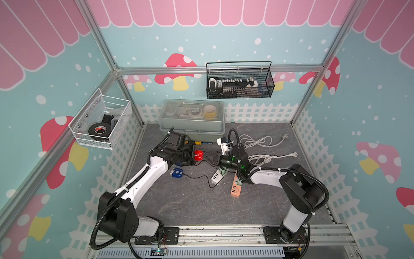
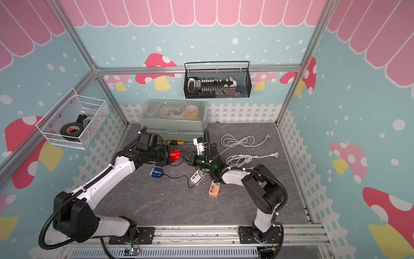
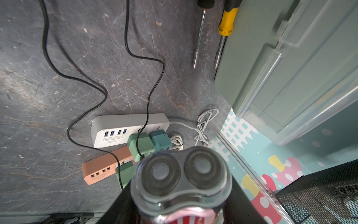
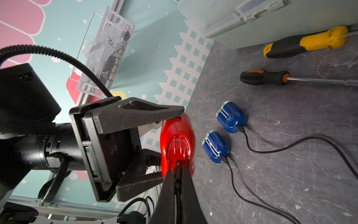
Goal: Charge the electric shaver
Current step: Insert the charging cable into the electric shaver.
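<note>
The red electric shaver (image 1: pixel 198 155) (image 2: pixel 174 155) hangs above the table's middle, with my left gripper (image 1: pixel 192 155) (image 2: pixel 167 155) shut on its sides. Its twin-rotary head (image 3: pixel 181 174) fills the left wrist view between the black fingers (image 3: pixel 238 201). My right gripper (image 1: pixel 209 157) (image 2: pixel 184 157) (image 4: pixel 178 170) faces it from the right. It is shut on a black charging plug (image 4: pixel 178 172). The plug's tip meets the slot in the shaver's base (image 4: pixel 177 143); how deep it sits is hidden.
Two blue shavers (image 4: pixel 231 120) (image 4: pixel 216 149) lie on the mat with black cables (image 4: pixel 271 147) attached. White (image 1: pixel 217 178) and orange (image 1: pixel 235 189) USB power strips lie under my right arm. Screwdrivers (image 1: pixel 198 142), a grey toolbox (image 1: pixel 192 118) and white cords (image 1: pixel 257 141) lie behind.
</note>
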